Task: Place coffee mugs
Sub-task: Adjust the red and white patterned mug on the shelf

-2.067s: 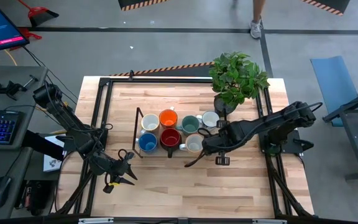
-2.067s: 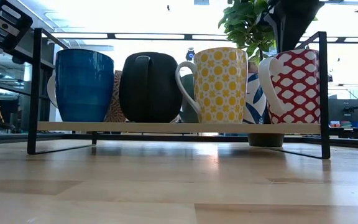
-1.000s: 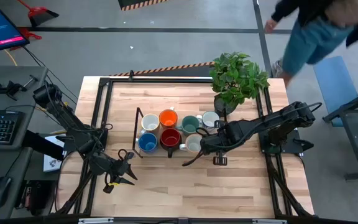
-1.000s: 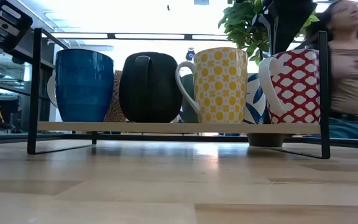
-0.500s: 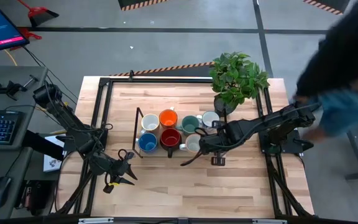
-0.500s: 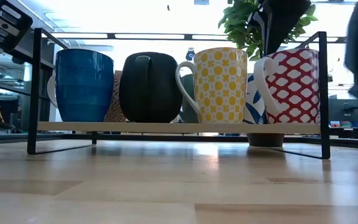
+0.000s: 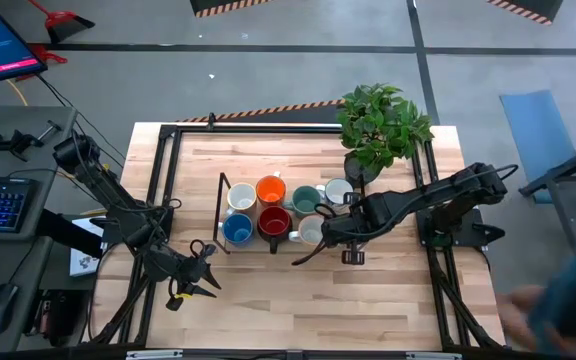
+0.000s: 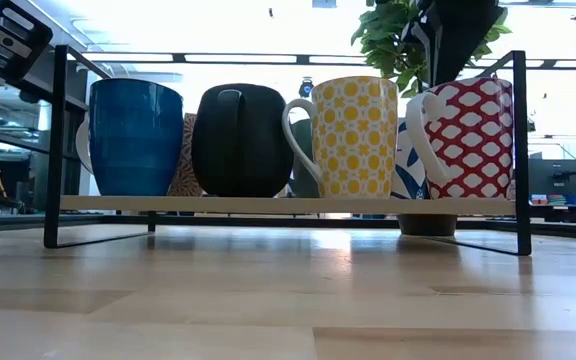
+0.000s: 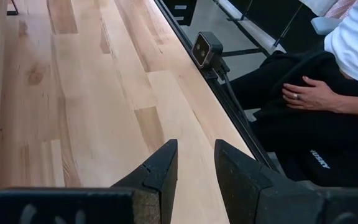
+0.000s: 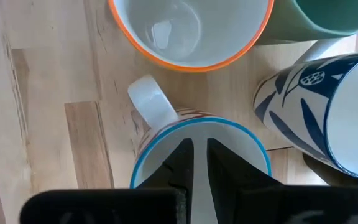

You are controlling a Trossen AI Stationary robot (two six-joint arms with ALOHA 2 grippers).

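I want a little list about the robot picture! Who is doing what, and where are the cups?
rack: black wire rack mid-table, holding the mugs
front row, low view: blue mug, black mug, yellow patterned mug, red patterned mug
right gripper: fingers inside the rim of the red patterned mug, lifting and tilting it
left gripper: open, empty, near table's front edge
plant: back right

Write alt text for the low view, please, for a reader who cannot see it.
Four mugs stand in a row on a low black-framed shelf on a wooden table: a blue mug, a black mug, a yellow patterned mug and a red-and-white patterned mug. A leafy plant shows behind them.
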